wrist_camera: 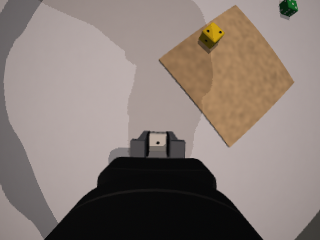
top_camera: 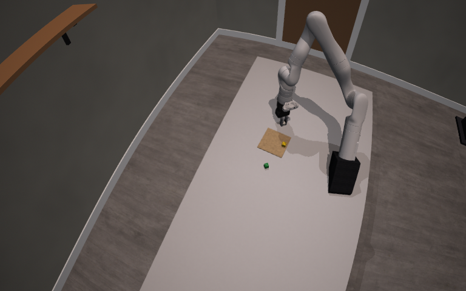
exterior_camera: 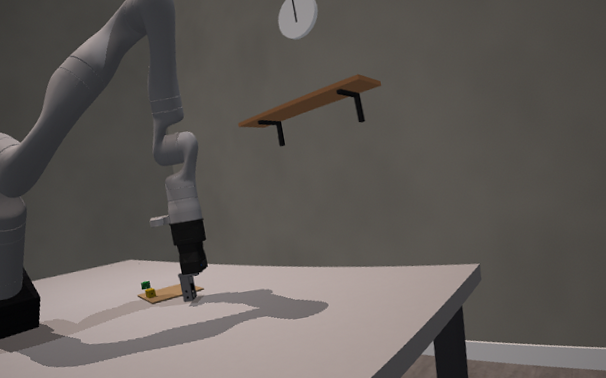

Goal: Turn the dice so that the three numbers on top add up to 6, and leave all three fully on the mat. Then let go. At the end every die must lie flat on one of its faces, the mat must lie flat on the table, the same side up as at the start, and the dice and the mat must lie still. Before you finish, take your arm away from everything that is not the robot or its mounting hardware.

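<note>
My gripper (top_camera: 283,123) (exterior_camera: 190,297) (wrist_camera: 157,140) points down beside the mat, its fingertips close to the table. It is shut on the white die (wrist_camera: 158,139), with one finger against each side; the upper face shows one pip. The top and exterior views hardly show this die. The tan mat (top_camera: 269,139) (exterior_camera: 168,294) (wrist_camera: 250,90) lies flat. The yellow die (top_camera: 283,144) (exterior_camera: 150,293) (wrist_camera: 212,34) sits on the mat near one edge, and its top appears to show two pips. The green die (top_camera: 266,165) (exterior_camera: 145,285) (wrist_camera: 288,7) lies on the table off the mat; its top number is too small to tell.
The black arm base (top_camera: 343,174) (exterior_camera: 1,311) stands on the pale table (top_camera: 261,219) (exterior_camera: 233,371), on the yellow die's side of the mat. The arm's shadow falls across part of the mat. A wooden shelf (top_camera: 40,42) (exterior_camera: 311,99) hangs on the wall, away from the gripper.
</note>
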`<state>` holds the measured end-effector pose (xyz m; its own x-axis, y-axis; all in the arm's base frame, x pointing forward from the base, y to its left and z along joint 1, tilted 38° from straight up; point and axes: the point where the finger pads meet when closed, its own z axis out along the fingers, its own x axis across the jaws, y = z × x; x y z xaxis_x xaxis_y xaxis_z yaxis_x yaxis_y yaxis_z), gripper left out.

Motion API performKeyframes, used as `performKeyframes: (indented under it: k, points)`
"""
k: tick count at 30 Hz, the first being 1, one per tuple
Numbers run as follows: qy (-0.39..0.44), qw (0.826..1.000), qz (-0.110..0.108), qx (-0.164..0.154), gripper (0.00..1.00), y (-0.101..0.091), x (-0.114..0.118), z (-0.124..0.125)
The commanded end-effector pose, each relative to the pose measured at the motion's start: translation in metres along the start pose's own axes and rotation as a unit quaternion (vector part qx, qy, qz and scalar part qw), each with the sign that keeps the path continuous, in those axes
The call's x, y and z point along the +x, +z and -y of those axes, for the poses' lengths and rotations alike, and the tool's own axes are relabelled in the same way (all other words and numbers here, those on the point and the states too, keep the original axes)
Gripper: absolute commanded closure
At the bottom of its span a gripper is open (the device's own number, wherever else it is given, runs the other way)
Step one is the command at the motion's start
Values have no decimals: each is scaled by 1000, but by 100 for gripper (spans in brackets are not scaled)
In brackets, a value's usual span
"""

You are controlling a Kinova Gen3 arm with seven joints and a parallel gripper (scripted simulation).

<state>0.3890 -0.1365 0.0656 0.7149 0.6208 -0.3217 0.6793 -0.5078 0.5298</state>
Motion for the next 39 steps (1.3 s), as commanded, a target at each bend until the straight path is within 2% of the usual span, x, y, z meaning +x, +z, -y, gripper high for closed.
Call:
performKeyframes:
  k: [1, 17, 26, 39]
  points:
    - [0, 1000, -1, 0, 60, 0, 0, 0]
    - [0, 1000, -1, 0, 60, -1, 0, 0]
    - [0, 1000, -1, 0, 60, -16, 0, 0]
    - [0, 1000, -1, 0, 60, -77, 0, 0]
